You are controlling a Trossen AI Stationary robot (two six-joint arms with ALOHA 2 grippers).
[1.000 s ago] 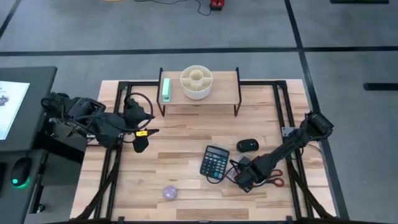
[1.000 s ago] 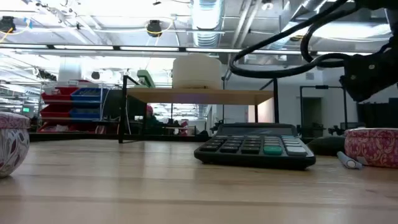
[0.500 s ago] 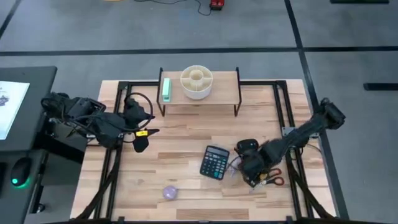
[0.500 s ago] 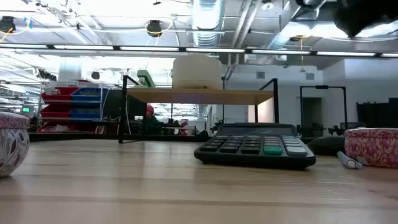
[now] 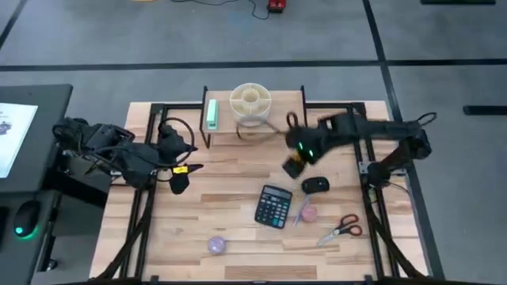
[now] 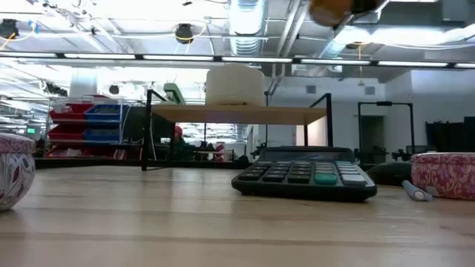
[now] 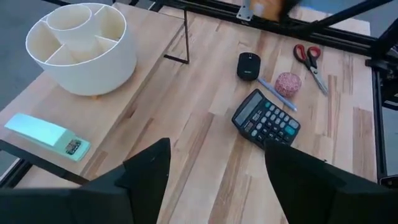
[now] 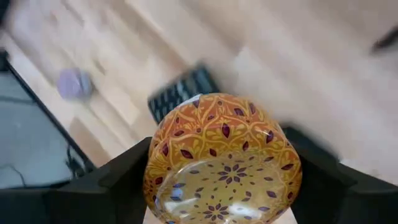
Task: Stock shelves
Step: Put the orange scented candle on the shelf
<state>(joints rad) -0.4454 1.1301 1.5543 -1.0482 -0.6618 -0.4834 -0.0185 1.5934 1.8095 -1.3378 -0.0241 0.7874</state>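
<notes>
Right gripper [image 5: 295,165] hangs in the air just off the riser shelf's [image 5: 281,111] 5 o'clock corner, above the black mouse [image 5: 315,185]. Its two fingers pinch an orange patterned tin [image 8: 222,158] from either side, as the right wrist view shows; in the low view the tin appears only as a blurred orange shape at the very top.

Left gripper [image 5: 181,180] waits over the table's 9 o'clock side, its fingers [image 7: 148,169] spread apart with nothing between them.

The shelf stands at the tabletop's [image 5: 230,194] 12 o'clock edge. On it sit a white round divided organizer [image 5: 251,104] near the middle and a mint-green stapler [image 5: 211,113] toward its 9 o'clock end.

On the tabletop, a calculator [image 5: 274,207] lies near the centre, tilted. A small pink patterned tin [image 5: 309,213] rests at the calculator's 3 o'clock, with a pen [image 7: 276,94] just beside it. Red-handled scissors [image 5: 341,230] lie toward 4 o'clock, and a lilac patterned tin [image 5: 217,245] sits at 7 o'clock.
</notes>
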